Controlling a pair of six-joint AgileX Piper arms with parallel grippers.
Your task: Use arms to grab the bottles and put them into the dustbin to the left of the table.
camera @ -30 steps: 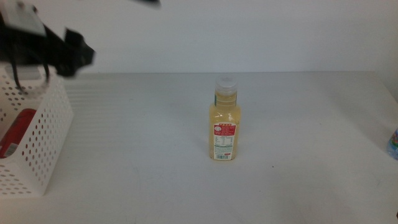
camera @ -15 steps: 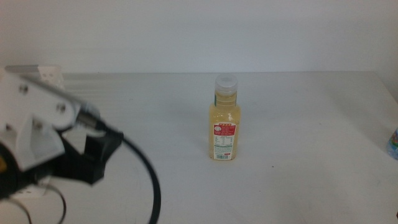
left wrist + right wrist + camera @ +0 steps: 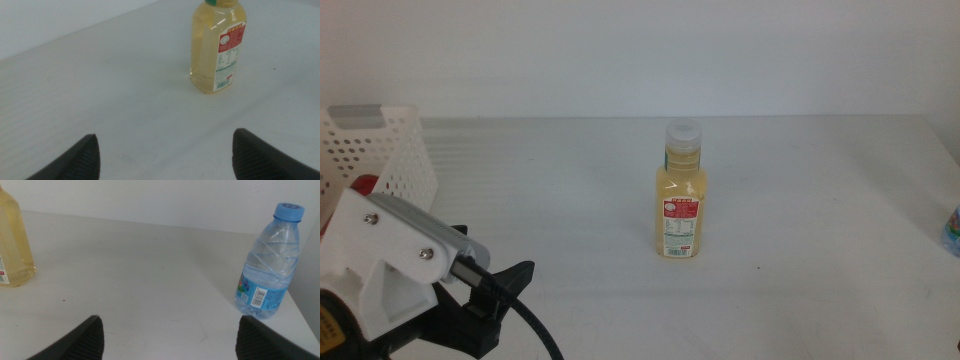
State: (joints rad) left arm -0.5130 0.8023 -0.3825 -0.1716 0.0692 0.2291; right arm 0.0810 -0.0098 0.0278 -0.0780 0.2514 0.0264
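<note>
Left arm [image 3: 390,285] low at 8 o'clock in the middle view, white bracket and black cable in front of the basket [image 3: 380,150]. Left gripper [image 3: 165,155] spread wide and empty, jaws well apart above the table [image 3: 570,220], aimed toward the juice bottle [image 3: 681,193]. Juice bottle upright near table centre, capped. Red can [image 3: 362,184] inside the basket at 9 o'clock. Right gripper [image 3: 167,337] likewise released, holding nothing. Water bottle [image 3: 270,262] upright at 3 o'clock, by the table edge.
</note>
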